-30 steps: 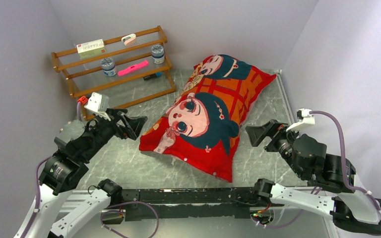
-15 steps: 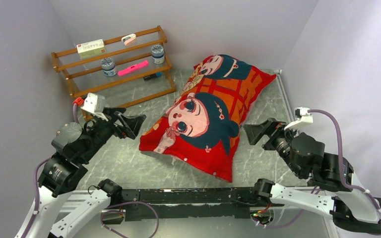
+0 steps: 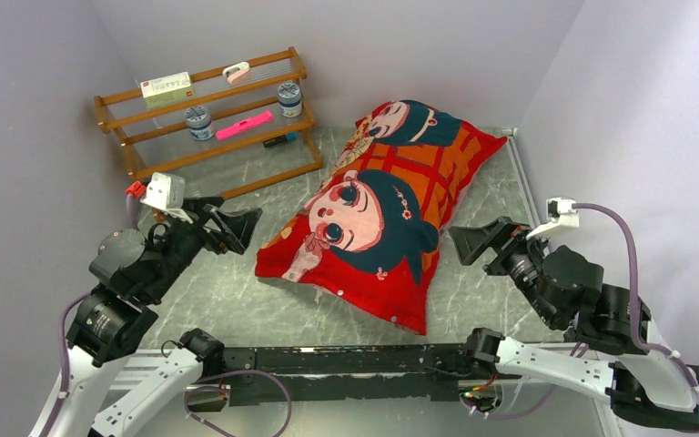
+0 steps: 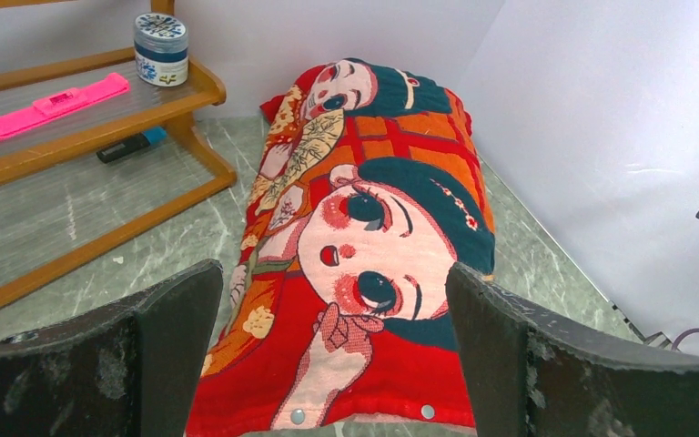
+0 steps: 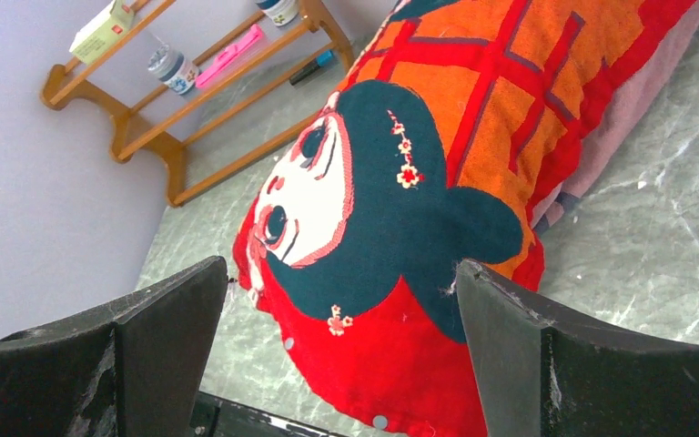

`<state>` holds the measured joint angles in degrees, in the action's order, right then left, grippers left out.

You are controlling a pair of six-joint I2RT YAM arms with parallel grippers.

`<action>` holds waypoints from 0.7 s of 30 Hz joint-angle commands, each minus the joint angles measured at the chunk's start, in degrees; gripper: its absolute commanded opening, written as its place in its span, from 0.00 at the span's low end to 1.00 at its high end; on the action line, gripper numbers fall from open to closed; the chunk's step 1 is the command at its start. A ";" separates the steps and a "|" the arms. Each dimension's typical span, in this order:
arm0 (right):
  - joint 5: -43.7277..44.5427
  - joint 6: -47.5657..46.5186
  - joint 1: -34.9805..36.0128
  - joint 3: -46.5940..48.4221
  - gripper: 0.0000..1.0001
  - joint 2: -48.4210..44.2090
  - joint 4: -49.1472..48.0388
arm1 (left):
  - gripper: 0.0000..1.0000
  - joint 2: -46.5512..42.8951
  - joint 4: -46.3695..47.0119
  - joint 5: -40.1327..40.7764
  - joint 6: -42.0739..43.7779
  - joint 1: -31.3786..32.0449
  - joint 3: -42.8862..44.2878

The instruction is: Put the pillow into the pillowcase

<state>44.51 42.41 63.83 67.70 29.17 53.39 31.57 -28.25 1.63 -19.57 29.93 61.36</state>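
Claws wide apart, gripping nothing: left claw (image 3: 237, 228) at 9 o'clock, right claw (image 3: 469, 244) at 3 o'clock of plump pillowcase (image 3: 391, 200), lying on tabletop (image 3: 237, 300) from centre toward 1 o'clock. No pillow showing; probably fully inside. Check snap hem (image 3: 369, 302) at 6 o'clock for white fabric, then tuck gently without dragging the case.

Pale lilac corner, grey marbled tabletop (image 3: 237, 291), wooden rack (image 3: 264, 183) at upper left.
Plain walls (image 3: 437, 45) meet behind; the rack's slatted shelves hold two lidded jars (image 3: 198, 121), a pink bar (image 3: 244, 125) and a small box (image 3: 166, 86), and below them lies what may be a dark marker (image 3: 279, 140).
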 commanded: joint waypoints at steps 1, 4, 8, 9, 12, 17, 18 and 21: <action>0.13 -1.09 -0.09 -0.67 1.00 -0.98 -3.31 | 0.97 -0.45 1.68 1.20 0.76 -0.14 0.95; 0.27 -1.49 -0.11 -1.76 1.00 -1.30 -4.39 | 0.97 -0.78 1.59 2.15 0.93 -0.14 0.55; 0.06 -1.99 -0.10 -2.07 1.00 -0.84 -5.76 | 0.97 -0.75 2.44 1.95 0.76 -0.14 0.29; -0.02 -2.17 -0.10 -1.93 1.00 -0.60 -5.91 | 0.97 -0.65 2.51 1.74 0.69 -0.14 0.33; -0.04 -2.31 -0.11 -1.80 1.00 -0.18 -5.95 | 0.97 -0.59 2.37 1.96 0.48 -0.18 0.31; 0.04 -2.46 -0.11 -1.55 1.00 0.03 -5.88 | 0.97 -0.81 2.18 2.48 0.75 -0.14 0.38; 0.03 -2.57 -0.11 -1.52 1.00 -0.06 -6.04 | 0.97 -0.84 2.23 2.58 0.65 -0.14 0.46; -0.16 -2.92 -0.11 -1.35 1.00 0.00 -6.61 | 0.97 -0.72 2.54 2.50 0.76 -0.14 0.67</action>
<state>44.45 40.73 63.83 65.60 28.58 49.56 31.24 -28.05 3.33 -19.57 29.93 61.36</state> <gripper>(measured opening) 0.994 0.970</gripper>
